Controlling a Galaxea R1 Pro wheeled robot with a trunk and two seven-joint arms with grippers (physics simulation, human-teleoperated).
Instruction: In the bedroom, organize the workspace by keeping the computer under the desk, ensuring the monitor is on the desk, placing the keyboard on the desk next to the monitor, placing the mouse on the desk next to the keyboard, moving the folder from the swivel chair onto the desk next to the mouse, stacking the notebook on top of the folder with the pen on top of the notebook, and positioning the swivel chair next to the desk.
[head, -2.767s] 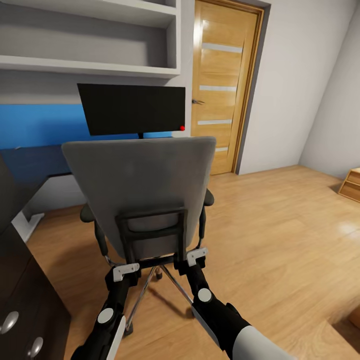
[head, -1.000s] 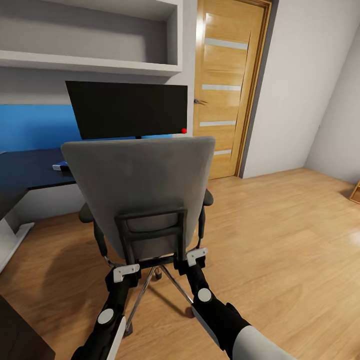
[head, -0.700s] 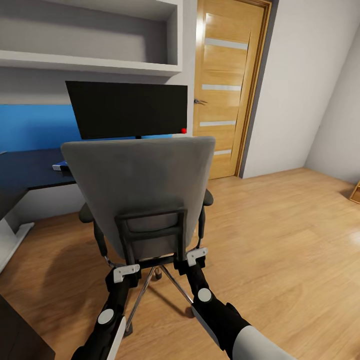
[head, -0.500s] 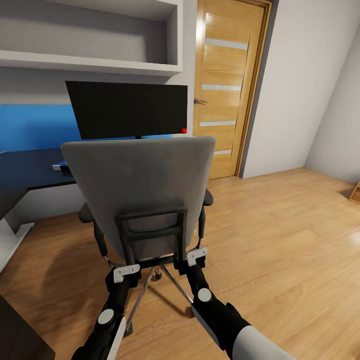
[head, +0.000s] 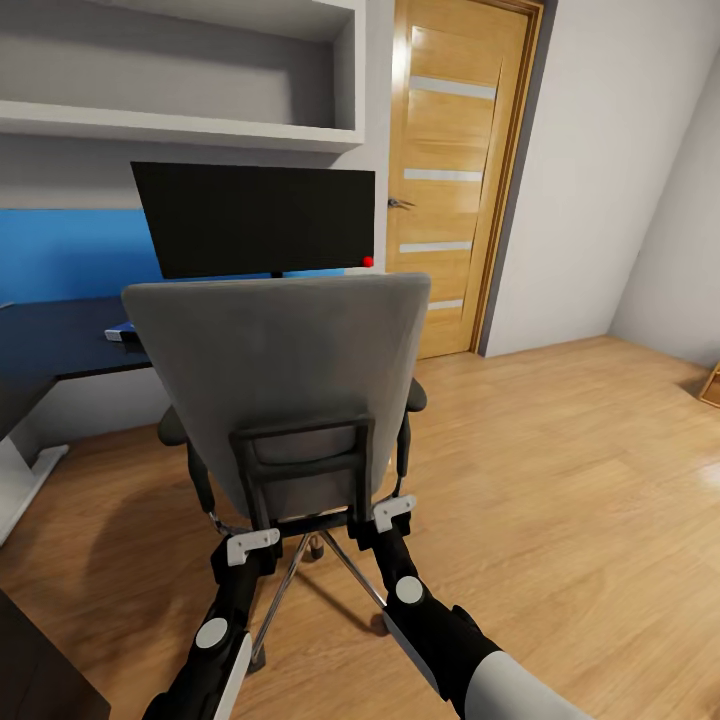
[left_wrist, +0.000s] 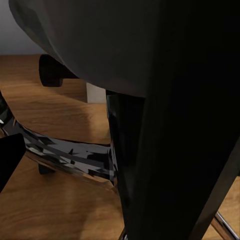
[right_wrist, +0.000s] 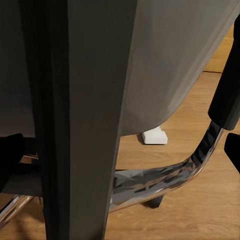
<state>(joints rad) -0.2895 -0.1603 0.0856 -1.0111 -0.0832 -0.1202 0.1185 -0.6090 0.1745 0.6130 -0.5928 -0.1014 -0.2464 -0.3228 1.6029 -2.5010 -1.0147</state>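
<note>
The grey padded swivel chair (head: 280, 385) stands before the black-topped desk (head: 50, 340), its back to the camera; both grippers, left (head: 252, 545) and right (head: 393, 513), meet its black back frame, their grip impossible to tell.

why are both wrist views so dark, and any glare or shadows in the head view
Left and right wrist views: the cameras sit right against the swivel chair, so its black back frame looms dark and soft; only the chrome base glints. Head view: evenly lit, the chair's soft shadow on the floor, mild sheen on the door.
</note>
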